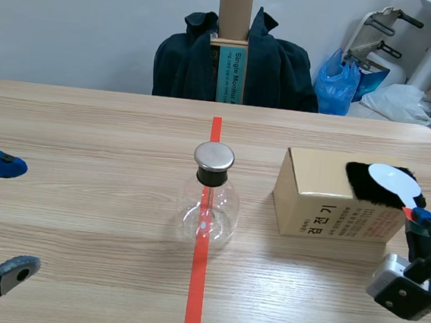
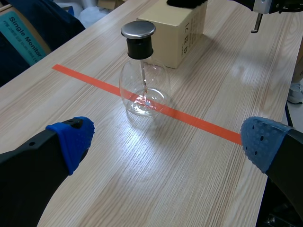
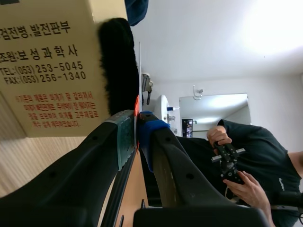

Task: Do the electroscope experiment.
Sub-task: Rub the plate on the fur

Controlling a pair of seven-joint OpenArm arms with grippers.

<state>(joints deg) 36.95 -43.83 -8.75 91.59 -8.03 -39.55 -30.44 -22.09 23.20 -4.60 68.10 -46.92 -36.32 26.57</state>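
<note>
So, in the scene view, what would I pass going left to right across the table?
left fingers, open → glass flask with a metal cap → cardboard box → right fingers, shut on the handle of the white paddle.

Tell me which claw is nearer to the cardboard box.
Right. The right claw is at the right end of the cardboard box, shut on the orange handle of the white paddle. The left claw is open far across the table, beyond the glass flask.
</note>
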